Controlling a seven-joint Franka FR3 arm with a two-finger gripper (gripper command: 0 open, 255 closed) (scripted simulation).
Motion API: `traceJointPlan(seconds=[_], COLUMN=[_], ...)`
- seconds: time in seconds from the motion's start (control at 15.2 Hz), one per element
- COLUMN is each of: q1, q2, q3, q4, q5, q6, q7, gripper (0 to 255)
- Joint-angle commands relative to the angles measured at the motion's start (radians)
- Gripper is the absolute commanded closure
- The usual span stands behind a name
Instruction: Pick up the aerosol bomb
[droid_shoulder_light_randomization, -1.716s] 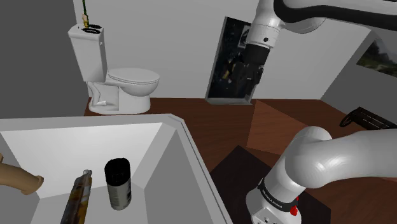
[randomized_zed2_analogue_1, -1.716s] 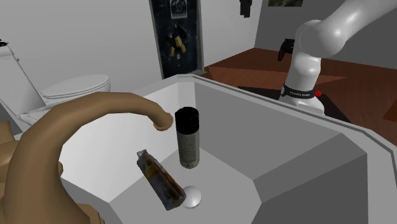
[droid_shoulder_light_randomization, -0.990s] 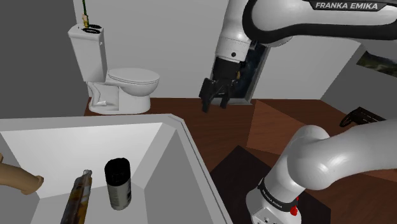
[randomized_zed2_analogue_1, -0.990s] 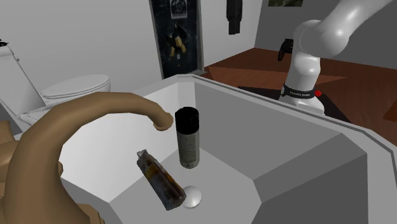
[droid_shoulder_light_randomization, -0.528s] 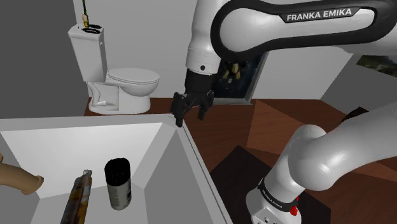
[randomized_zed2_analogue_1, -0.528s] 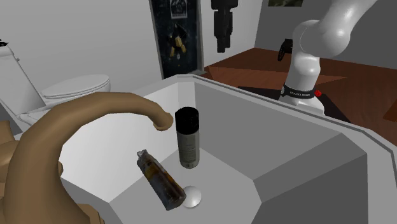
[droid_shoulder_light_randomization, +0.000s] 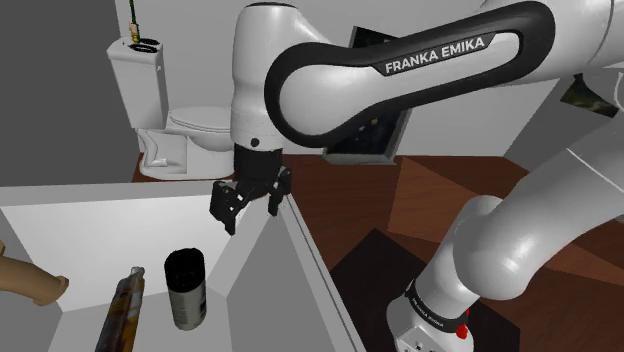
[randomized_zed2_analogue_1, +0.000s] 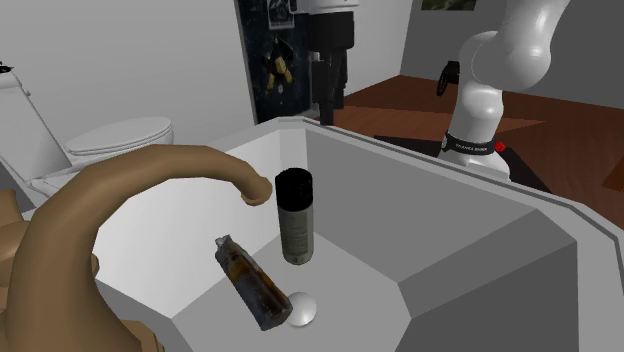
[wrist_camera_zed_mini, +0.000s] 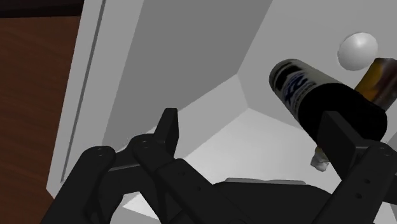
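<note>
The aerosol can (droid_shoulder_light_randomization: 186, 288), grey with a black cap, stands upright in the grey sink basin (droid_shoulder_light_randomization: 292, 225). In the second exterior view the can (randomized_zed2_analogue_1: 294, 215) is just beside the spout of a brown faucet (randomized_zed2_analogue_1: 150, 190). My gripper (droid_shoulder_light_randomization: 250, 211) hangs open over the basin's far corner, above and to the right of the can, touching nothing. It also shows in the second exterior view (randomized_zed2_analogue_1: 329, 98), behind the sink's back rim. In the wrist view the can (wrist_camera_zed_mini: 324, 95) lies ahead of the right fingertip, and the open gripper (wrist_camera_zed_mini: 254, 137) holds nothing.
A brown bottle (droid_shoulder_light_randomization: 122, 312) lies on the basin floor next to the can, with a white drain plug (randomized_zed2_analogue_1: 301, 309) near it. The sink walls (randomized_zed2_analogue_1: 450, 230) slope steeply. A white toilet (droid_shoulder_light_randomization: 190, 135) stands behind on the wood floor.
The arm has swung down and to the shoulder view's left, from in front of the dark wall picture to over the sink's far corner. The fingers stay open; can and bottle have not moved.
</note>
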Motion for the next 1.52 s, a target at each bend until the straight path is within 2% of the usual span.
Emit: traceJointPlan(seconds=[0.0, 0.26, 0.46, 0.99, 1.12, 1.19, 1.45], q1=[0.004, 0.017, 0.047, 0.065, 0.065, 0.065, 0.066], q2=[0.074, 0.243, 0.38, 0.456, 0.456, 0.457, 0.457], q3=[0.044, 0.112, 0.14, 0.127, 0.127, 0.127, 0.127], q4=[0.045, 0.141, 0.228, 0.195, 0.195, 0.195, 0.197], q5=[-0.033, -0.142, -0.248, -0.304, -0.304, -0.305, -0.305], q6=[0.029, 0.08, 0.099, 0.193, 0.193, 0.193, 0.192], q7=[0.06, 0.187, 0.29, 0.329, 0.329, 0.329, 0.33], gripper=[0, 0, 0, 0, 0, 255, 255])
